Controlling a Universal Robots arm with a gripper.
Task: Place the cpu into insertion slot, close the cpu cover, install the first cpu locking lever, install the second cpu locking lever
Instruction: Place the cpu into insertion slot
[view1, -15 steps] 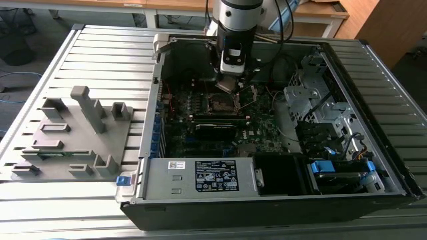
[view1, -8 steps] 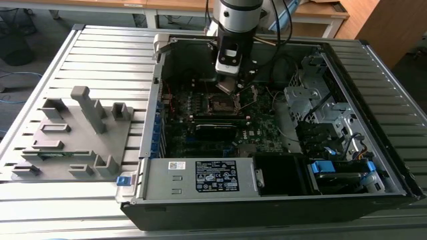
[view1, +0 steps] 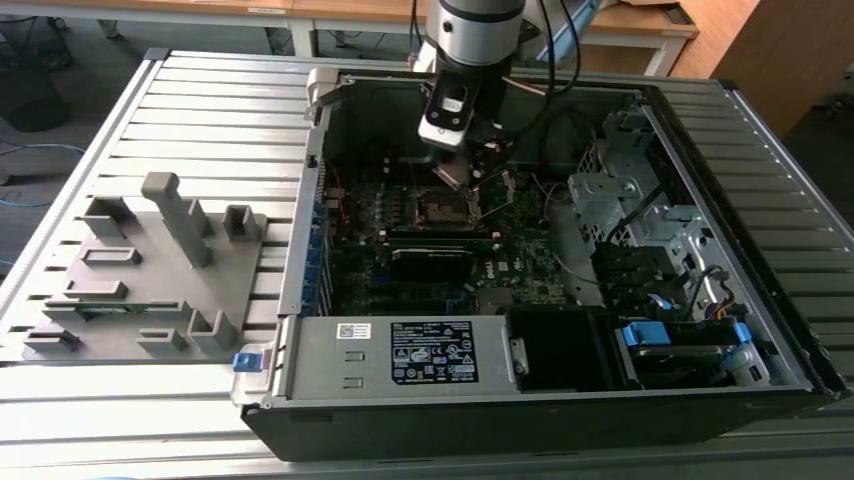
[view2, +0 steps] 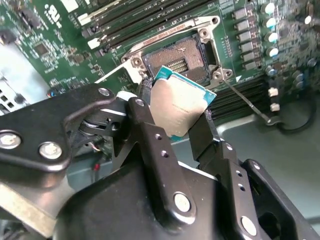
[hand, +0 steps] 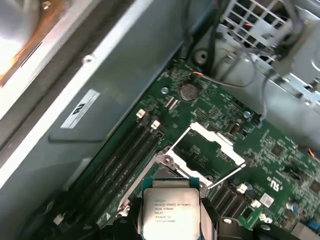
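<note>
Just at 12 o'clock of the insertion slot (view1: 447, 207) in the exterior view, the gripper (view2: 176, 112) is clamped on the cpu (view2: 182, 100), which seems skewed, so lowering it misaligned might bend socket pins or snag the raised cpu cover (hand: 212, 135).

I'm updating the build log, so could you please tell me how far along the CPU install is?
Nothing is seated yet. In hand: the claw holds the cpu over the bare insertion slot. Left: seating it, closing the raised cpu cover, and latching both levers; one locking lever hangs free.
</note>
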